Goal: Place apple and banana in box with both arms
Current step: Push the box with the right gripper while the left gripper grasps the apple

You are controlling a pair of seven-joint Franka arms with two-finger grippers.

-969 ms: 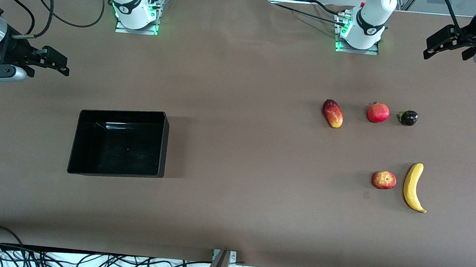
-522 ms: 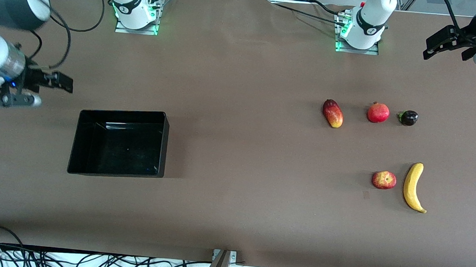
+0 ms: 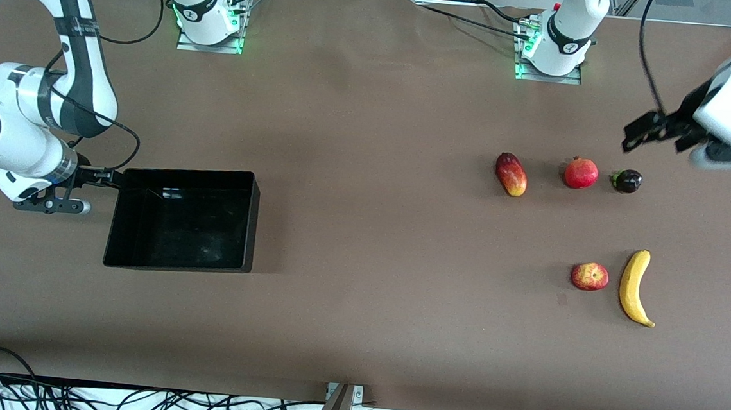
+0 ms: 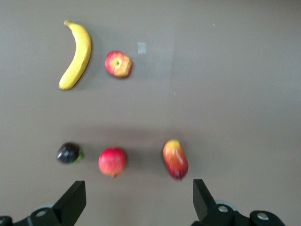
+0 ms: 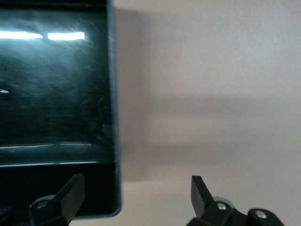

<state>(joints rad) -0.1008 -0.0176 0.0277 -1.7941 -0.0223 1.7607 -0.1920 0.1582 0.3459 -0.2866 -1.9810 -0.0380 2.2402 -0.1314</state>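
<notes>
We count five fruits on the brown table (image 3: pixel 364 230), all toward the left arm's end: one apple (image 3: pixel 589 276), one banana (image 3: pixel 634 287) just beside it, and farther from the front camera a row of one oval red-yellow fruit (image 3: pixel 511 174), one round red fruit (image 3: pixel 580 173) and one small dark fruit (image 3: pixel 627 181). We see one black box (image 3: pixel 182 218), empty, toward the right arm's end. The left gripper (image 3: pixel 648 132) hangs over the table near the dark fruit, its jaws spread. The right gripper (image 3: pixel 107 177) is at the box's outer wall, jaws spread too, holding nothing.
</notes>
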